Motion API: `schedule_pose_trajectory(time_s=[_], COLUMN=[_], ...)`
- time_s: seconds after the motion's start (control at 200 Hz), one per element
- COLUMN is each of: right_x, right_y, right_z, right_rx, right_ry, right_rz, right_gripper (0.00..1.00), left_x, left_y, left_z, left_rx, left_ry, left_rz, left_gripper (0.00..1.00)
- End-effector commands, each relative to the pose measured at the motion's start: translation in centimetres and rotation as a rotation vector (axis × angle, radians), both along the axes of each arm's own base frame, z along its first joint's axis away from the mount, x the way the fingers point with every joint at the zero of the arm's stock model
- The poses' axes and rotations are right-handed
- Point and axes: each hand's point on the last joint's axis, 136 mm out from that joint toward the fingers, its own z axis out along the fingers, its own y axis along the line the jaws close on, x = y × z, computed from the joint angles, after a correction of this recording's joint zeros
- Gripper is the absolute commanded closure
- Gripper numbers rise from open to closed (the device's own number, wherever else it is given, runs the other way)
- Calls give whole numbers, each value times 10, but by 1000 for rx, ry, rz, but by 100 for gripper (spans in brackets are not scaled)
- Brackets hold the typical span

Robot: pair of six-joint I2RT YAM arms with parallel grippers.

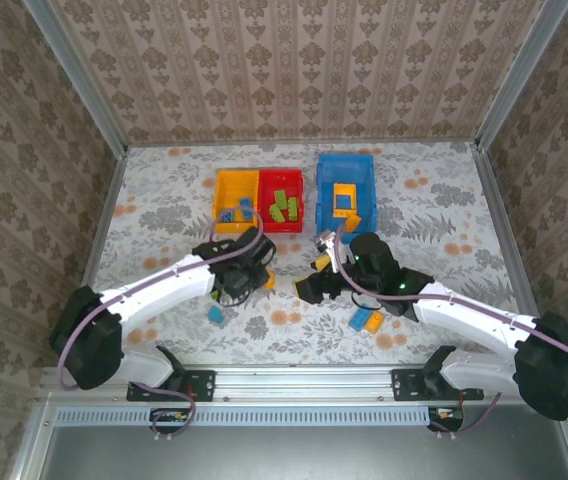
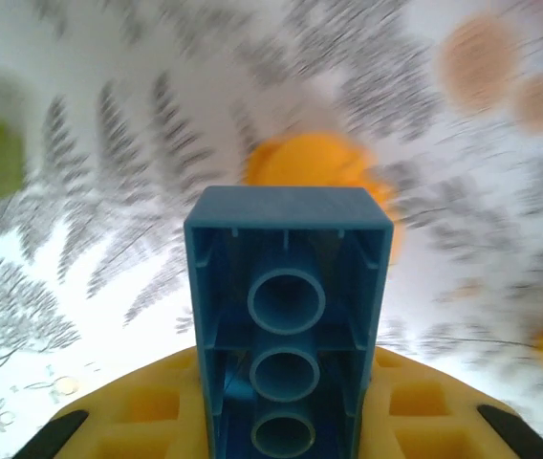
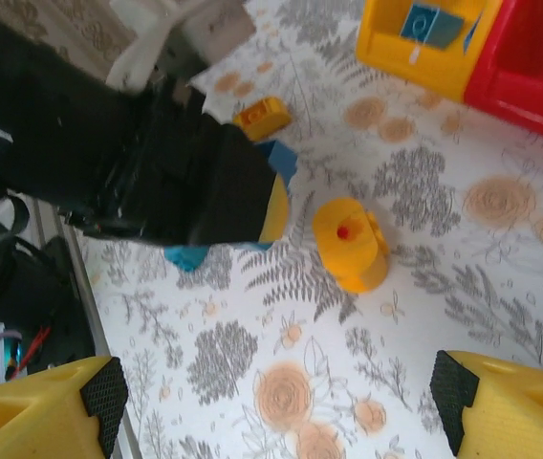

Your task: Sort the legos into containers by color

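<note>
Your blue brick (image 2: 288,306) sits clamped between the left fingers (image 2: 424,406), hollow underside toward the wrist camera, above the counter (image 2: 109,287) near the yellow bin (image 1: 236,185). Your right fingers (image 3: 42,421) stand wide apart, holding nothing, with an orange piece (image 3: 350,244) lying ahead.

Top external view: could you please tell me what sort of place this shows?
Likely a robot test enclosure: two white arms bolted to an aluminium rail, a floral-patterned tabletop, wallpapered panels closing it in.
</note>
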Motion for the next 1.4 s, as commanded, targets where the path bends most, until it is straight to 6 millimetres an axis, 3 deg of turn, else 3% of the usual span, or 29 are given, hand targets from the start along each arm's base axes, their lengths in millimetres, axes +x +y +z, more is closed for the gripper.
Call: schedule_pose_trajectory(time_s=[0.0, 0.11, 0.25, 0.295, 0.445, 0.59, 0.605, 0.84, 0.95, 1.17, 1.395], right_x=[23, 43, 67, 74, 91, 98, 101, 108, 111, 110, 103], right_y=[9, 13, 17, 19, 23, 23, 24, 22, 20, 17, 20], right_z=[58, 74, 79, 79, 76, 80, 70, 60, 54, 41, 22], right_rx=[151, 203, 233, 228, 199, 207, 191, 170, 157, 111, 8], right_ry=[-100, -105, -89, -84, -73, -72, -55, -33, -22, -15, -23], right_rz=[-79, -142, -197, -210, -246, -269, -273, -304, -316, -314, -263], right_gripper=[14, 14, 14, 14, 14, 14, 14, 14, 14, 13, 14], left_x=[32, 79, 137, 159, 207, 237, 239, 249, 246, 241, 226], left_y=[14, 18, 21, 32, 42, 43, 43, 53, 53, 45, 46], left_z=[35, 56, 60, 60, 44, 24, 21, -21, -29, -8, 26], left_rx=[40, 23, 60, 69, 128, 160, 163, 228, 228, 212, 209], left_ry=[-88, -137, -135, -137, -107, -74, -69, 27, 46, 8, -44], left_rz=[-93, -191, -295, -289, -299, -303, -303, -305, -311, -324, -309], left_gripper=[84, 84, 84, 85, 85, 83, 83, 78, 68, 52, 49])
